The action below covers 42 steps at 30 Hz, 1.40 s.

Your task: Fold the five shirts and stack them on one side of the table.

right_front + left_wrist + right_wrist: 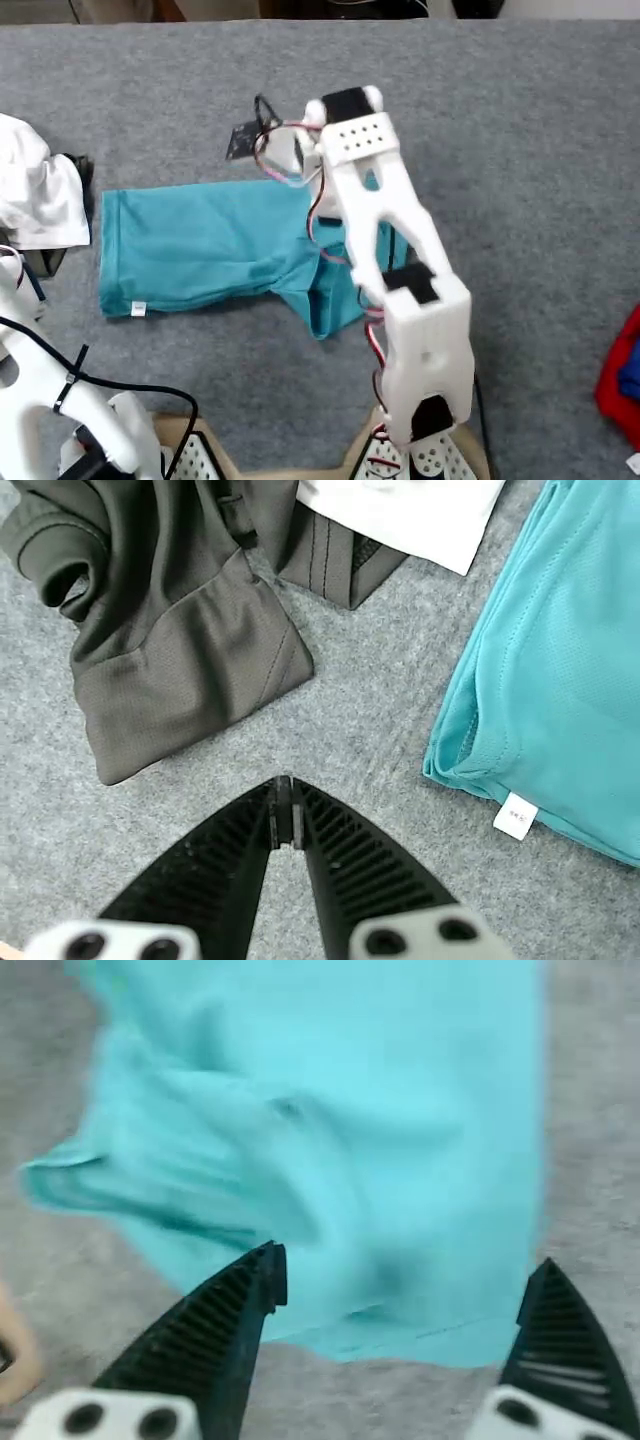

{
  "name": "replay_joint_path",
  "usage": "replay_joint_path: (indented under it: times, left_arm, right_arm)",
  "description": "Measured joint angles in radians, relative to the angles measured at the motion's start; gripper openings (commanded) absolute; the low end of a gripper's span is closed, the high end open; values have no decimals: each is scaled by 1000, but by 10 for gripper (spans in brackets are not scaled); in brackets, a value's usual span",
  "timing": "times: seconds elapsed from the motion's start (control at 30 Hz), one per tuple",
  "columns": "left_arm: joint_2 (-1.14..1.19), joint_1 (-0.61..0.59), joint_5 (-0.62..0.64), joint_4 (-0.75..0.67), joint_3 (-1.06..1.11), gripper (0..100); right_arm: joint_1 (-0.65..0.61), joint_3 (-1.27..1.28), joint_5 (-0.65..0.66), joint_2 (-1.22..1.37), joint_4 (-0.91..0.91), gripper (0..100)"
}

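Teal knit shirt (200, 245) lies mid-worktop, laid out flat in a long band, with one end bunched into a loose lump of folds under the right arm. A small white label (515, 815) marks its corner nearest the left arm. The grey felt worktop (520, 120) also carries a white shirt (35, 195) over a dark charcoal shirt (170, 630) at the left edge, and a red-and-blue garment (625, 380) at the right edge.

The right hand (410, 1260) is spread wide and grips nothing. It hangs over the teal cloth, with a straight edge of the shirt running between its two fingers. The left hand (283, 785) is closed tip to tip, empty, and poised over bare felt between the dark shirt and the teal shirt's labelled corner.

The step in hand looks like a fresh hold on the teal shirt for its next fold. To do it well, the right hand should come down squarely over that straight edge so one finger slides beneath and one lands on top, catching every layer and not just the upper skin. Lifting only enough to clear the felt should keep the rest from dragging. The crumpled end wants smoothing first, or the fold will trap the lump. The left hand is placed well to pin the labelled corner while the cloth is carried over.
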Motion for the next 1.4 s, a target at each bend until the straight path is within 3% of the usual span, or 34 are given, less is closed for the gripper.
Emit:
replay_joint_path:
  times: [0.17,0.4,0.9,1.2,1.4]
  left_arm:
    - [0,0,0,0,0,19]
    - [0,0,0,0,0,19]
    - [0,0,0,0,0,19]
    - [0,0,0,0,0,19]
    - [0,0,0,0,0,19]
  right_arm:
    - [-51,388,-3,-267,-44,359]
    - [-72,801,-124,-505,-198,207]
    - [-74,1040,-129,-519,-523,179]
    - [-25,1069,-123,-517,-601,16]
    - [2,1069,-123,-411,-666,5]
